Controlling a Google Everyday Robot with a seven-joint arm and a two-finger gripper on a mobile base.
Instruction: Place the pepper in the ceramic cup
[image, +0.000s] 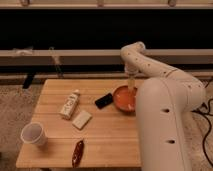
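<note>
Camera view:
Gripper: the two-finger gripper (131, 89) hangs over the round orange-red bowl (119, 101), fingers spread, holding nothing.
Pepper: the slender, glossy dark red pepper (77, 153) lies at the light wooden table (110, 131)'s near edge, well apart from the gripper.
Cup: the small white ceramic cup (33, 134) stands upright, left of the pepper.

orange bowl (120, 101), black slab (104, 101), bottle (70, 104), perhaps sponge (82, 119)

We see the small, slender, glossy dark red pepper (78, 152) lying flat near the front edge of the table (107, 131), its length running roughly front to back. To its left, not touching it, the plain white handleless ceramic cup (33, 134) stands upright, mouth up. The gripper (131, 86) hangs well apart from both, at the far right.
</note>
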